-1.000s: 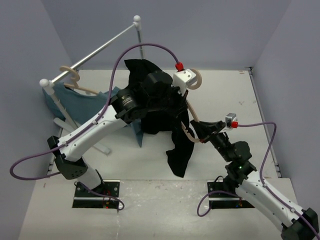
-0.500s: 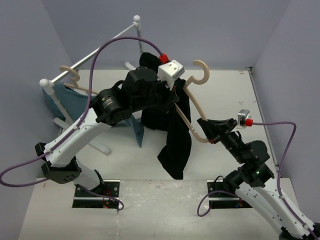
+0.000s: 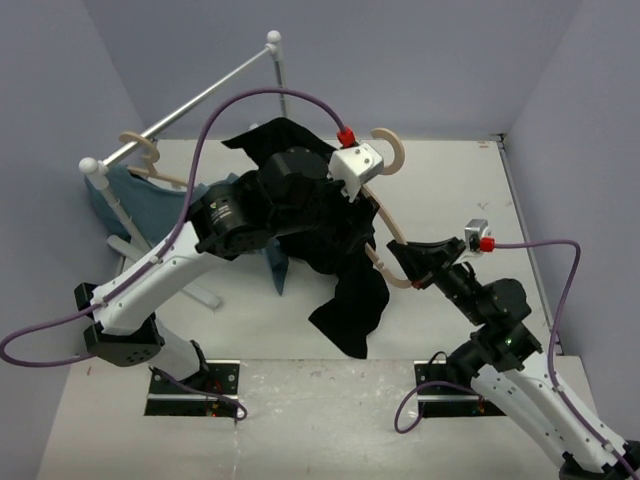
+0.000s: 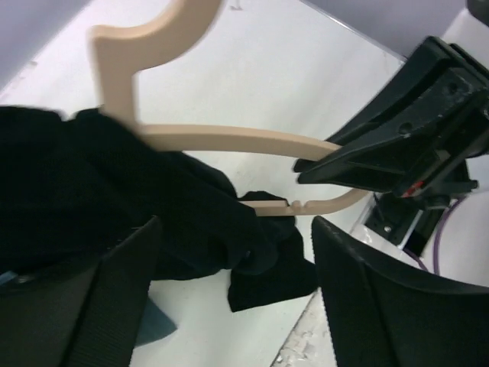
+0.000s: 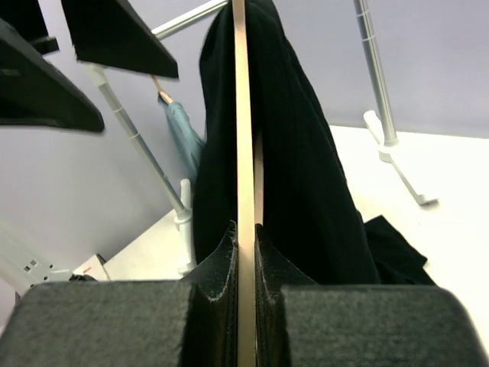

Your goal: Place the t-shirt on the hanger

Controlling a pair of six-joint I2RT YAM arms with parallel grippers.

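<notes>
Right gripper (image 5: 246,237): clamped tight on one shoulder tip of the hanger (image 3: 386,226), holding it clear of the table (image 3: 300,400).
Hanger: stiff and light, and takes a firm pinch at the tip.
T-shirt (image 3: 355,305): black and limp, bunched over the hanger's other shoulder with its tail hanging toward the table. It looks apt to slide off, so it is best pinched at the collar or hem.
Left gripper (image 4: 235,223): fingers spread wide with nothing in them, close by the cloth.
</notes>
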